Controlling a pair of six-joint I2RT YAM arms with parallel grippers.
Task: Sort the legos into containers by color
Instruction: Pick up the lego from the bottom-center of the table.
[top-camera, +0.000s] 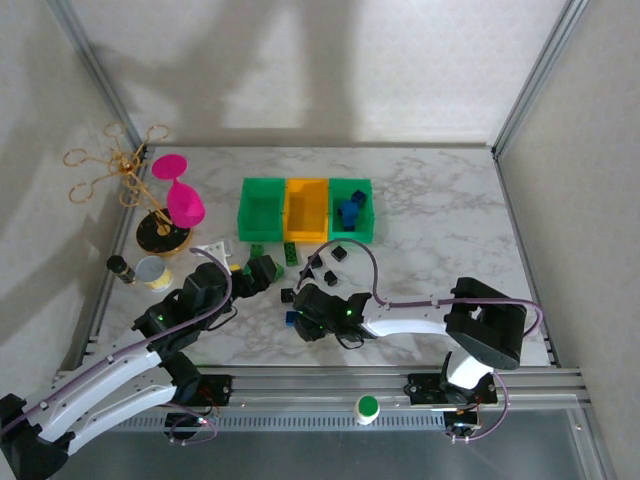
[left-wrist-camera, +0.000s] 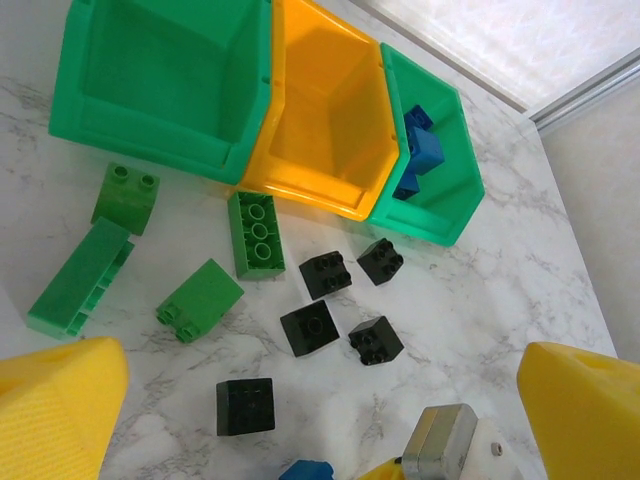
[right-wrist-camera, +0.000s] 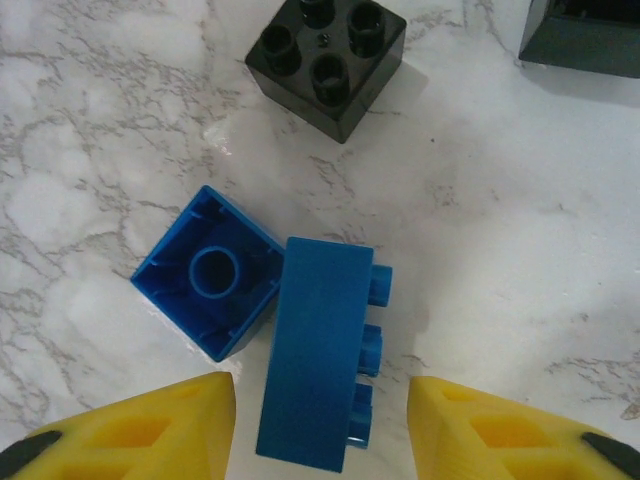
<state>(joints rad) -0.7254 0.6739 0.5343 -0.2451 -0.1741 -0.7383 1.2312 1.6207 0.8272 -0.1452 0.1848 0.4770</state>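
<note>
Overhead view: three bins stand in a row on the marble table (top-camera: 440, 230), sides touching. They are a green bin (top-camera: 261, 205), an orange bin (top-camera: 306, 208) and a second green bin (top-camera: 352, 208). Loose bricks lie scattered just at 6 o'clock of the row, both arms reaching in among them.

Left wrist view:
- Blue bricks (left-wrist-camera: 420, 150) sit inside the second green bin (at least two, heaped crookedly).
- Green bricks (left-wrist-camera: 257, 233), four in all, lie on the marble in front of the first green bin and the orange one. Two are long and two short. One long brick is upside down, and the others are tipped over.
- Black bricks (left-wrist-camera: 309, 328), five in all, are small, square and glossy. They cluster at 3 o'clock of the green ones, and none touch.
- Left gripper (left-wrist-camera: 320, 400): its yellow fingers (left-wrist-camera: 55, 410) are spread as wide as they go, pinching nothing.

Right wrist view:
- Right gripper (right-wrist-camera: 320, 385): its fingers (right-wrist-camera: 150, 430) stand apart, one on each side of a long blue brick (right-wrist-camera: 315, 350). A sliver of marble shows on both sides, so there is no contact.
- The long blue brick lies on its side, studs pointing to 3 o'clock.
- A square blue brick (right-wrist-camera: 205, 272) rests against the long brick's 10 o'clock corner. It is upside down, its hollow and round tube showing.
- A black brick (right-wrist-camera: 327, 60) sits apart at 12 o'clock, studs up.
</note>
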